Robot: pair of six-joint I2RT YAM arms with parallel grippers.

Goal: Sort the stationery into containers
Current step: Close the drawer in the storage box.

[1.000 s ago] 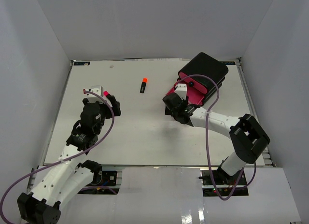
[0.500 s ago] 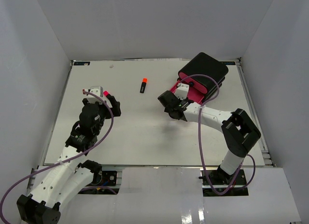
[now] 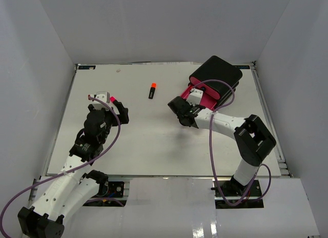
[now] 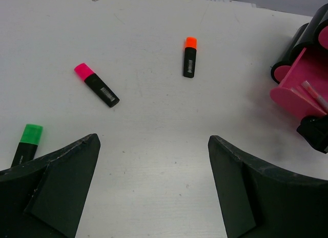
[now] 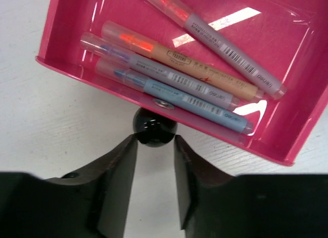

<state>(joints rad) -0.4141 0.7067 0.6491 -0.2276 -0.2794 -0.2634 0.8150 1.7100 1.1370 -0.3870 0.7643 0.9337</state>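
- Pink drawer point(image 5: 118, 12): location?
- Pulled out of the black box point(image 3: 218, 71), far right, four pens point(image 5: 174, 81) inside. Knob point(image 5: 155, 126) directly ahead of right gripper point(image 5: 156, 139), between its closing fingers. Box lies beyond, in line. Left gripper point(image 4: 154, 140) gapes wide, well apart.

- White counter point(image 3: 154, 145), matte, lightly scuffed; small dark smudge point(image 3: 119, 71) near back edge.
- Plain white back wall point(image 3: 164, 27).
- White left wall point(image 3: 25, 94) and right wall point(image 3: 302, 94) box the counter in.
- Metal rail point(image 3: 266, 115) along the counter's right edge.
- White panel point(image 3: 169, 207) at near edge.
- Even, soft light; faint shadows.
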